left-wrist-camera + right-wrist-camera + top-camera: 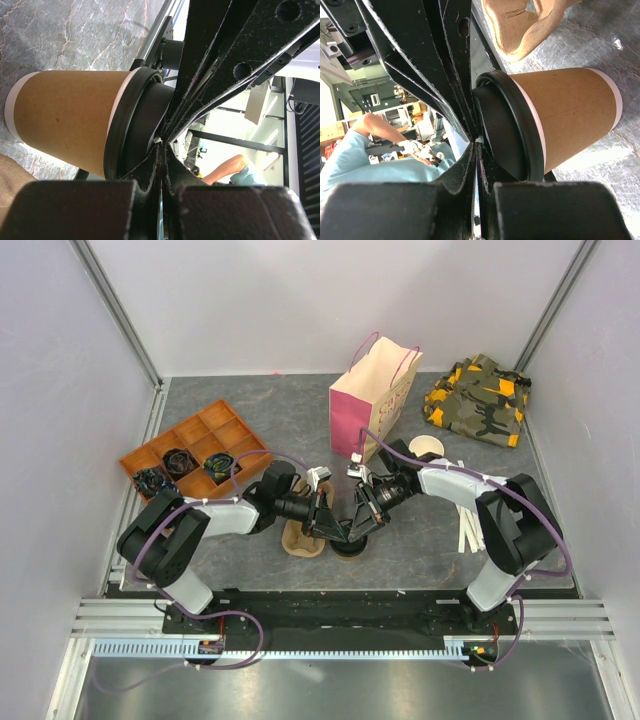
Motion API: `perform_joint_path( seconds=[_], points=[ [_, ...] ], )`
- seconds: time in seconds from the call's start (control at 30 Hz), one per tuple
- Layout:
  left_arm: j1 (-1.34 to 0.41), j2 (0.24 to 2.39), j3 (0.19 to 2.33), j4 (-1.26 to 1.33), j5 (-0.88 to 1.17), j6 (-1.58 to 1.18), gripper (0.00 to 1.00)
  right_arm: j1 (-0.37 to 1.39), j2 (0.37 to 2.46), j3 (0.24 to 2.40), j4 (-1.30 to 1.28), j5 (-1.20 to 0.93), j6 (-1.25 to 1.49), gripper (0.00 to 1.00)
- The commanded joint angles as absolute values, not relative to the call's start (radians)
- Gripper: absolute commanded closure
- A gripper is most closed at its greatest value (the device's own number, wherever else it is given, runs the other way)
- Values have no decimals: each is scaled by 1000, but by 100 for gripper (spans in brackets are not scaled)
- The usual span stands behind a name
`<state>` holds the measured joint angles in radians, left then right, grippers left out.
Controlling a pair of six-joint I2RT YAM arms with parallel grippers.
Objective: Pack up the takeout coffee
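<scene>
Left claw: we saw it pinched narrow, empty, tip against lid.
Right claw: likewise.
Coffee: we judged it light, crushable; grip mid-wall, gently.

black-and-white arms with purple cables and speckled black jaws.

The left arm is reaching in toward the middle with its forearm lying nearly level, and the right arm is angling in to meet it. Together they are making a shallow V. The left hand is pointing mostly sideways toward the middle, its fingers pressed together with no gap. The right hand is doing likewise, the two sets of tips converging on nearly one spot.
</scene>
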<state>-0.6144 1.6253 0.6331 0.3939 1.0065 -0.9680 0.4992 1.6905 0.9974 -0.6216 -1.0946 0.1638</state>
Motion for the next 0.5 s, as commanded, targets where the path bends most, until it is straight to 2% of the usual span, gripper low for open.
perform_joint_path(
  seconds=[0.0, 0.47],
  points=[
    [-597, 1707, 598, 210, 730, -850, 98, 505, 1759, 943, -611, -897, 80, 91],
    [-610, 1585, 661, 235, 810, -848, 98, 499, 1641, 1083, -634, -1095, 159, 92]
  ],
)
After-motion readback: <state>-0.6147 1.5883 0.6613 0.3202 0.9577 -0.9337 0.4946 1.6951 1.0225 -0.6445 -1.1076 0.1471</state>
